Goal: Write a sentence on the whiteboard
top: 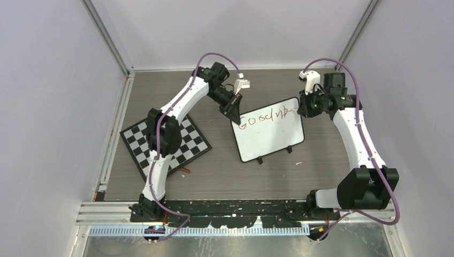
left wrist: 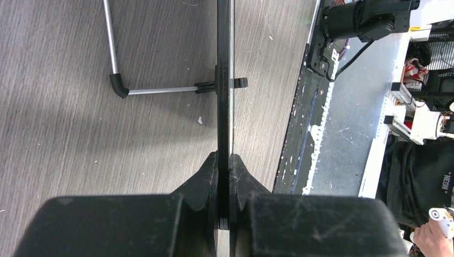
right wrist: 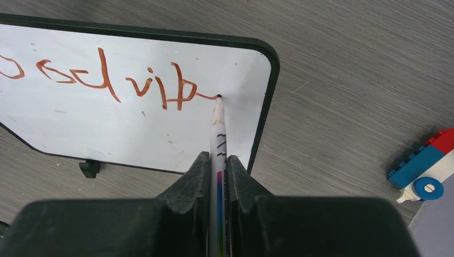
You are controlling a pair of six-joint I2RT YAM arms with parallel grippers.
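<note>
The right end effector (right wrist: 218, 158) is closed on a white marker (right wrist: 219, 128), its two black fingers pressed against the barrel on either side. The marker's tip touches the whiteboard (right wrist: 80, 126) near the board's upper right corner, at the end of a short horizontal stroke. That stroke closes the sentence (right wrist: 107, 80), which is red-brown handwriting in a single line along the whiteboard's top edge and reads roughly "Good vib".

The left end effector (left wrist: 224, 158) is clamped on the whiteboard's opposite end, gripping the thin black frame edge-on between its fingers. Seen from the left wrist, a metal support leg (left wrist: 155, 91) runs out from the whiteboard's back onto the counter (left wrist: 64, 150).

From above, the whiteboard sits propped mid-counter between the two arms. A black-and-white checkerboard (top: 184, 147) lies flat to the whiteboard's left, well apart from it. A blue, red and white toy brick piece (right wrist: 425, 166) rests on the counter beyond the whiteboard's right edge.
</note>
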